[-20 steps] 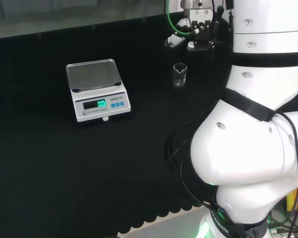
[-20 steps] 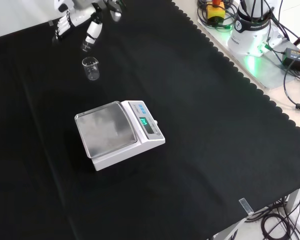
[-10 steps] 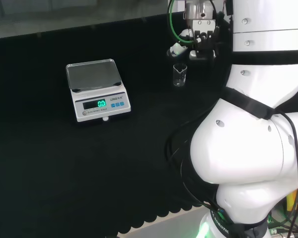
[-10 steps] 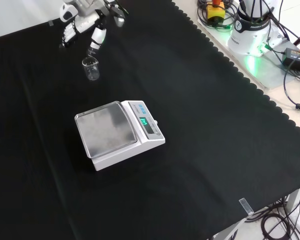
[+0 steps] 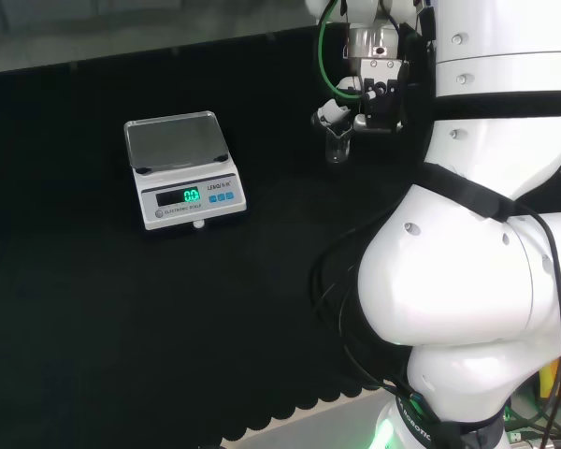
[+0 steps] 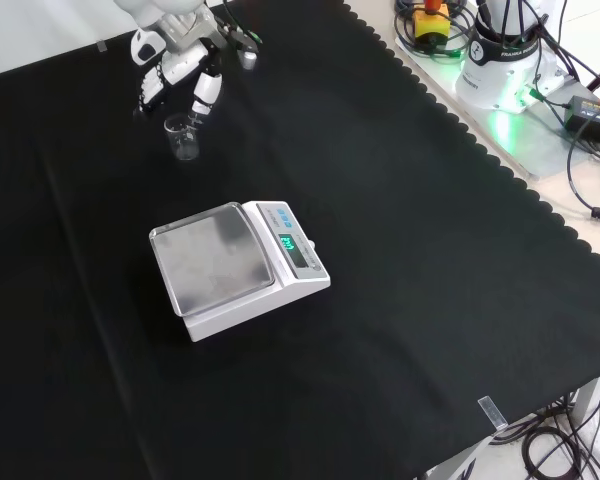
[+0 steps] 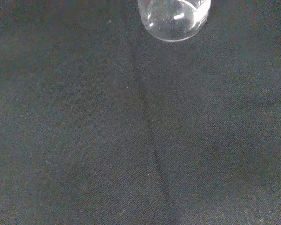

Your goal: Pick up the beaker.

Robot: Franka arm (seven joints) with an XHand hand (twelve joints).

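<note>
Beaker [image 6: 184, 138]: small, clear glass, cylindrical, upright on the black woven cloth of the worktop [image 6: 400, 250], far side in the front view. Wrist view shows its round base [image 7: 174, 18] and a crease in the cloth. Digital scale [image 6: 237, 266], white body with square steel pan, stands well apart; open cloth all round. Hand [image 6: 180, 60] just above the beaker, fingers [image 6: 204, 95] relaxed and spread either side of the rim, holding nothing.

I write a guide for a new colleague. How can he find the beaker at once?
In the front view, start at the white scale on the black cloth. Beyond it stands the beaker, just under the hand: small, clear glass, the sole vessel there.
</note>
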